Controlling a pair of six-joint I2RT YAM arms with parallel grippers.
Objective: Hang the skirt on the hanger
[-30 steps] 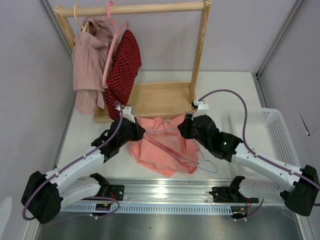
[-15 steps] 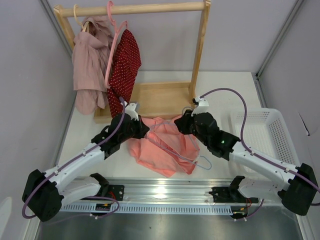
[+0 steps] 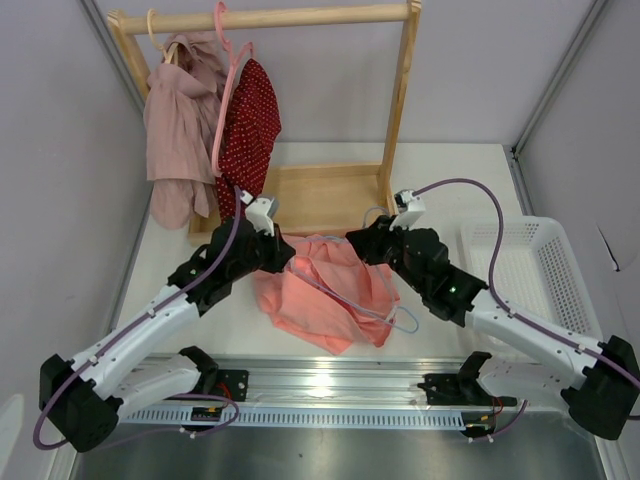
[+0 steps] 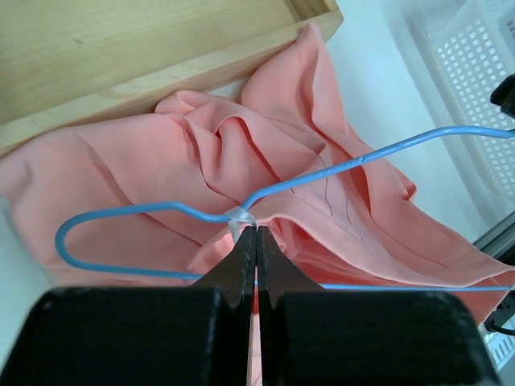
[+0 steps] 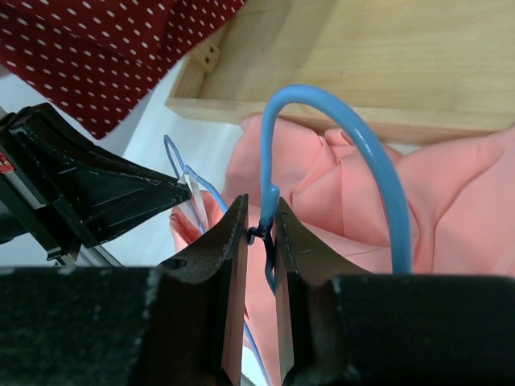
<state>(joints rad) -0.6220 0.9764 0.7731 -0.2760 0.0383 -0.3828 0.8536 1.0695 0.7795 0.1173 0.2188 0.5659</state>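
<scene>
The salmon-pink skirt (image 3: 318, 300) lies crumpled on the table in front of the rack base, with the light-blue wire hanger (image 3: 404, 321) threaded across it. My left gripper (image 3: 288, 262) is at the skirt's left edge. Its jaws are shut on a white loop of the skirt (image 4: 201, 153) that wraps the hanger wire (image 4: 145, 211). My right gripper (image 3: 356, 245) is at the skirt's upper right, shut on the twisted neck of the hanger (image 5: 354, 137), just below the hook. The left gripper (image 5: 185, 187) shows as a dark wedge in the right wrist view.
A wooden rack (image 3: 400, 100) stands at the back on a tray-like base (image 3: 320, 195). On it hang a mauve garment (image 3: 180, 130) and a red dotted garment (image 3: 250, 130) on a pink hanger (image 3: 225, 90). A white basket (image 3: 520, 260) sits to the right.
Both grippers have risen slightly and drawn closer together. The hanger's far end and the skirt have shifted with them.
</scene>
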